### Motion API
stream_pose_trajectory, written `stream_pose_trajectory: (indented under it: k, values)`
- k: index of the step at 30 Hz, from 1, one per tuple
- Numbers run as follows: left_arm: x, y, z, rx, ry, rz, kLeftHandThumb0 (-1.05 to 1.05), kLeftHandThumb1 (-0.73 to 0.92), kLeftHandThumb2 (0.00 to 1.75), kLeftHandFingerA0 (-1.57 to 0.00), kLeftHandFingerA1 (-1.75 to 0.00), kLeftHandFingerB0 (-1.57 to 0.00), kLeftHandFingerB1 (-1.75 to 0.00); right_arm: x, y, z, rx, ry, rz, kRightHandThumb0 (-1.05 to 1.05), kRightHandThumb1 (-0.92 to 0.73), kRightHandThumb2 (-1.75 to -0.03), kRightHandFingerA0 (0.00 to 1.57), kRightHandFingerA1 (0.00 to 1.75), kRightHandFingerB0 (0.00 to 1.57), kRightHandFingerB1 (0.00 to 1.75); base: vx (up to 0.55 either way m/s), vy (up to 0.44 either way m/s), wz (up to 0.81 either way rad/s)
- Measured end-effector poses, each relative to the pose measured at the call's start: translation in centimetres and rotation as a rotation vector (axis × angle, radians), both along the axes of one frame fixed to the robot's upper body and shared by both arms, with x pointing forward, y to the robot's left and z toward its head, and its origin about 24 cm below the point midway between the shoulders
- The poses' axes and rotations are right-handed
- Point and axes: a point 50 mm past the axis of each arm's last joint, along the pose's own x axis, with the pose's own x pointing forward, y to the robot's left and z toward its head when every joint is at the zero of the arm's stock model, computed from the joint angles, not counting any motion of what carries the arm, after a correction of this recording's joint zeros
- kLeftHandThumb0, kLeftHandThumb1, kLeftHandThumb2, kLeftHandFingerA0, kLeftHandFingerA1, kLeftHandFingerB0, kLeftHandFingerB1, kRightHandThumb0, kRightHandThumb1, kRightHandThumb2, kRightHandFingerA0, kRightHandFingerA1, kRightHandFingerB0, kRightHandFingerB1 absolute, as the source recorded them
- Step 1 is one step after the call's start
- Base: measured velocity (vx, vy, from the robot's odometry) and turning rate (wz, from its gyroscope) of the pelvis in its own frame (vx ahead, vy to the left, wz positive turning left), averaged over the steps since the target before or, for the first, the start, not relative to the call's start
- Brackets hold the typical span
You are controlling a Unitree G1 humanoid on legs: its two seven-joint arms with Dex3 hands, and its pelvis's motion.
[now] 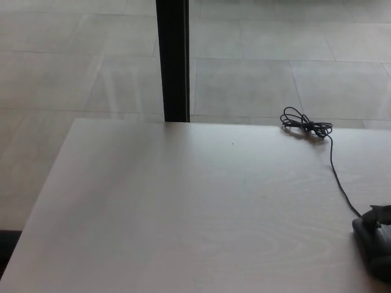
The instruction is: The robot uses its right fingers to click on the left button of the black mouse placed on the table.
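The black mouse (370, 243) lies at the table's right edge, near the front, partly cut off by the picture's border. Its thin black cable (335, 175) runs back to a tangled coil (305, 126) near the table's far edge. Only a small dark piece of my right hand (380, 213) shows, at the mouse's far end; it seems to rest on or just above it. Most of the hand is outside the picture. My left hand does not appear.
The pale wooden table (183, 207) fills most of the view. A black vertical pillar (175, 61) stands behind its far edge, with grey tiled floor beyond.
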Motion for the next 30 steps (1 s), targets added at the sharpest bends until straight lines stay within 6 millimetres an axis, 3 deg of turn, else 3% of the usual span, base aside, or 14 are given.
stream_pose_trajectory:
  k: [2,3,5,6,8,9,10,11,12,13,14,16,27,30]
  values:
    - [0.0,0.0,0.0,-0.001,-0.003,0.001,-0.98,0.88,1.32,-0.65,-1.09,-0.24,-0.50,-0.1,-0.3,0.1,0.000,-0.005,-0.002,-0.68,-0.73,-0.62,0.89,1.51,0.62,0.43,0.00,0.000,0.00]
    - [0.0,0.0,0.0,-0.001,-0.002,0.001,-1.03,0.92,0.90,-0.67,-1.18,-0.28,-0.41,-0.1,-0.5,0.1,-0.003,-0.007,-0.004,-0.68,-0.73,-0.62,0.89,1.46,0.61,0.43,0.00,0.000,0.00]
    - [-0.1,0.0,0.0,-0.001,0.000,0.000,-0.99,0.92,0.88,-0.57,-1.02,-0.26,-0.40,-0.2,-0.7,0.2,-0.008,-0.012,-0.005,-0.68,-0.60,-1.02,1.08,1.32,0.57,0.61,0.00,0.000,0.00]
    - [-0.1,0.0,0.0,-0.001,0.001,-0.001,-0.99,0.92,0.86,-0.62,-1.11,-0.27,-0.40,-0.2,-0.7,0.2,-0.009,-0.013,-0.005,-0.73,-0.70,-0.67,0.86,1.52,0.59,0.44,0.00,0.000,0.00]
    - [-0.1,0.0,0.0,-0.001,0.001,-0.002,-0.98,0.92,0.94,-0.50,-0.80,-0.27,-0.41,-0.2,-0.7,0.2,-0.013,-0.013,-0.003,-0.70,-0.70,-0.67,0.82,1.64,0.58,0.43,0.00,0.000,0.00]
    - [-0.1,0.0,0.0,-0.002,0.000,-0.002,-0.96,0.92,0.88,-0.62,-1.19,-0.26,-0.39,-0.2,-0.6,0.2,-0.011,-0.013,-0.001,-0.71,-0.70,-0.67,0.80,1.60,0.58,0.43,0.00,0.000,0.00]
    - [-0.1,0.0,0.0,-0.003,-0.001,-0.002,-0.99,0.92,0.85,-0.66,-1.07,-0.31,-0.41,-0.2,-0.5,0.2,-0.011,-0.012,0.003,-0.76,-0.72,-0.69,0.81,1.65,0.58,0.43,0.00,0.000,0.00]
    - [-0.1,0.0,0.0,-0.004,-0.002,-0.001,-0.97,0.88,1.32,-0.69,-1.03,-0.25,-0.50,-0.2,-0.4,0.2,-0.013,-0.012,0.012,-0.73,-0.72,-0.68,0.80,1.67,0.58,0.43,0.00,0.000,0.00]
    - [-0.1,0.0,0.0,-0.004,-0.002,0.000,-0.97,0.88,1.32,-0.69,-1.03,-0.25,-0.50,-0.2,-0.2,0.1,-0.016,-0.011,0.018,-0.73,-0.72,-0.68,0.80,1.67,0.58,0.43,0.00,0.000,0.00]
    - [-0.1,0.0,0.0,-0.004,-0.003,0.000,-1.03,0.92,0.94,-0.64,-1.27,-0.28,-0.42,-0.2,-0.1,0.1,-0.019,-0.010,0.023,-0.73,-0.76,-0.63,0.86,1.57,0.59,0.42,0.00,0.000,0.00]
    - [-0.2,0.0,0.0,-0.004,-0.004,0.002,-0.96,0.88,1.31,-0.68,-1.11,-0.24,-0.50,-0.3,0.0,0.1,-0.022,-0.008,0.028,-0.73,-0.74,-0.62,0.93,1.50,0.61,0.43,0.00,0.000,0.00]
    - [-0.1,0.0,0.0,-0.005,-0.010,0.005,-0.99,0.92,0.83,-0.69,-1.01,-0.30,-0.40,-0.3,0.2,-0.1,-0.027,-0.008,0.041,-0.76,-0.70,-0.66,0.92,1.42,0.60,0.44,0.00,0.000,0.00]
    - [-0.1,0.0,0.0,-0.007,-0.017,0.005,-1.00,0.92,0.82,-0.69,-1.19,-0.28,-0.39,-0.7,0.7,-0.6,-0.031,-0.007,0.072,-0.75,-0.58,-0.90,0.95,1.36,0.51,0.54,0.00,0.000,0.00]
    - [-0.1,0.0,0.0,-0.008,-0.019,0.006,-1.00,0.92,0.85,-0.56,-1.10,-0.26,-0.40,-0.8,0.8,-0.8,-0.038,-0.004,0.081,-0.70,-0.72,-0.61,0.87,1.53,0.58,0.43,0.00,0.000,0.00]
